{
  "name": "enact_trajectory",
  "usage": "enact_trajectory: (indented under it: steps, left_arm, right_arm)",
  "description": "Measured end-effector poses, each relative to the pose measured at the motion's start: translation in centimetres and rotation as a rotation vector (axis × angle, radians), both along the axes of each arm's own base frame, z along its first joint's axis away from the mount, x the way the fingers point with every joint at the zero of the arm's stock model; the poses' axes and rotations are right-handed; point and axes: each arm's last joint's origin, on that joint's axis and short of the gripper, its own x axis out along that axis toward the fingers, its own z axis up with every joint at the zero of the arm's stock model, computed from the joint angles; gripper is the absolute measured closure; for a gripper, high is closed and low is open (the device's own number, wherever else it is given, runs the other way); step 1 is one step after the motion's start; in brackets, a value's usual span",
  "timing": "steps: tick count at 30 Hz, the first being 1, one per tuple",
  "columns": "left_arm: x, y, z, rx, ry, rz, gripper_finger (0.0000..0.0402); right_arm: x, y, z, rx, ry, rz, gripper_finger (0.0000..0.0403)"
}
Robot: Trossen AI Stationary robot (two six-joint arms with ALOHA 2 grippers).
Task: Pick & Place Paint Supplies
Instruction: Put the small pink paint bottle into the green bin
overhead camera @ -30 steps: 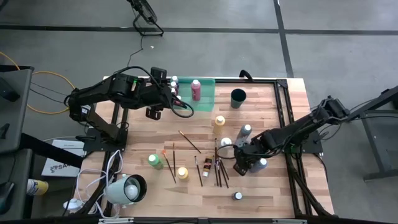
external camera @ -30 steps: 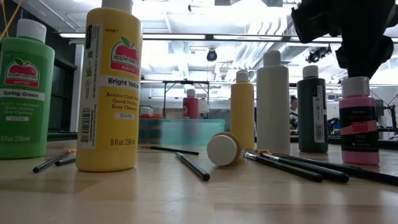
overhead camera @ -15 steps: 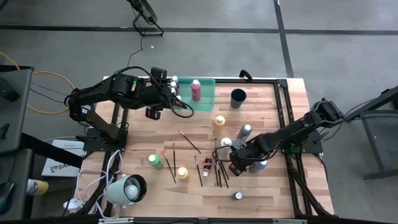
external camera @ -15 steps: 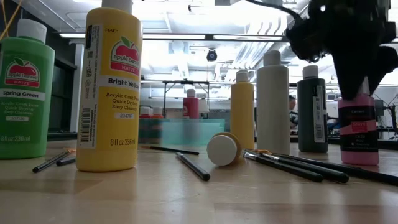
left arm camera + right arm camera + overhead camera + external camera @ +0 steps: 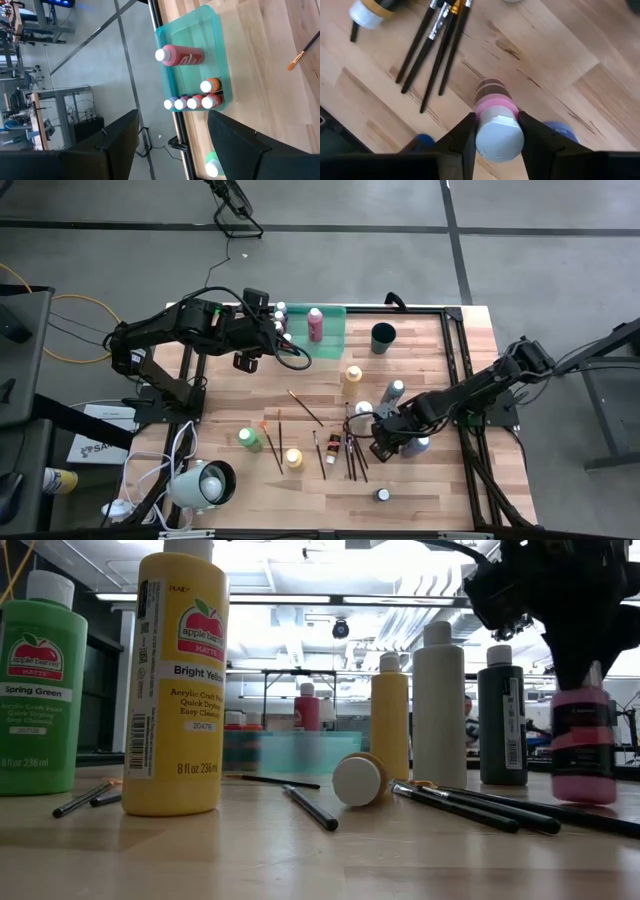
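Observation:
A pink paint bottle [image 5: 494,102] with a white cap stands upright on the wooden table, toward its right side. It also shows in the low view [image 5: 583,750]. My right gripper [image 5: 499,142] reaches down over it [image 5: 387,442] and is shut on it. Several thin dark paintbrushes [image 5: 432,47] lie on the table just beside it. My left gripper [image 5: 248,362] hangs open in the air at the far left, near the green tray [image 5: 215,30]. That tray holds a red bottle [image 5: 180,55] and several small bottles. My right gripper pinches the pink bottle's white cap [image 5: 500,131] between its two fingers [image 5: 465,135], one on each side. The fingers come from above, pointing steeply down. The bottle stays upright below them. Its base is still on the table.
Around the table stand a yellow bottle [image 5: 185,690], a green one [image 5: 38,690], a further yellow one [image 5: 390,720], a white one [image 5: 440,710] and a dark one [image 5: 502,720]. A dark round cup [image 5: 382,337] stands at the back. A lamp [image 5: 205,483] sits at the near left.
My right gripper has sunk a little over the pink bottle and has taken hold of its cap, which was bare a second ago and is now hidden behind the fingers in the low view.

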Motion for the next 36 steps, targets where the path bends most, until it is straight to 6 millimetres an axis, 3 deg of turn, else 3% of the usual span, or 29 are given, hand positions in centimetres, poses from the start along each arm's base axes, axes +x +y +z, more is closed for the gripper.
enact_trajectory:
  steps: [8,18,23,27,36]
  left_arm:
    - [0.0,0.0,0.0,-0.001,-0.003,-0.001,0.0170]
    - [1.1,-0.3,0.1,-0.100,-0.078,-0.056,0.0170]
    - [3.0,-0.6,-1.0,-0.186,-0.155,-0.125,0.0170]
    - [4.7,-0.9,-2.6,-0.244,-0.194,-0.177,0.0170]
    - [8.7,-1.6,-7.4,-0.428,-0.372,-0.299,0.0170]
  right_arm:
    - [-0.4,-0.2,3.3,0.016,0.018,0.029,0.0290]
    - [-0.6,-2.4,11.3,-0.066,-0.071,0.130,0.0290]
    - [-0.4,-4.2,14.2,-0.145,-0.142,0.173,0.0289]
    - [-0.2,-5.7,15.5,-0.204,-0.184,0.210,0.0289]
    - [0.5,-8.6,15.8,-0.303,-0.213,0.229,0.0289]
